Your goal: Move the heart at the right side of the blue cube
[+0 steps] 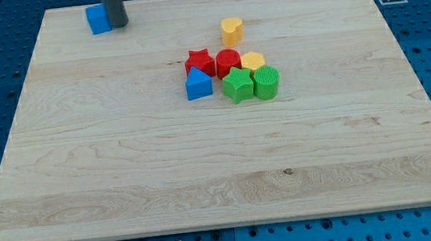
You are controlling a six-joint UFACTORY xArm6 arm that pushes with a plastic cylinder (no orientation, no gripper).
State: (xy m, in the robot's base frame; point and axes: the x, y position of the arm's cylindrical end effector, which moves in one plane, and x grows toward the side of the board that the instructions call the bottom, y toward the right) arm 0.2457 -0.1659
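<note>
Green star (236, 85) fronts the cluster; yellow heart (232, 30) sits behind it, alone. My tip (118, 25), holding nothing, touches blue cube (97, 19)'s right side. Risk: nudging cube off position.

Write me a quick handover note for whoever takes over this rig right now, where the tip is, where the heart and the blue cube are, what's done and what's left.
My tip: at the view's top left, right beside the blue cube, on its right side; whether they touch I cannot tell.
Yellow heart: alone, above the cluster near the board's middle, well to the right of the blue cube.
Cluster: red star, red cylinder-like block, yellow block, blue triangular block, green star, green cylinder-like block.
Done: nothing visible; the heart is not yet by the cube.
Left: probably bring the tip round to the heart's right and push it left to the cube's right side.
</note>
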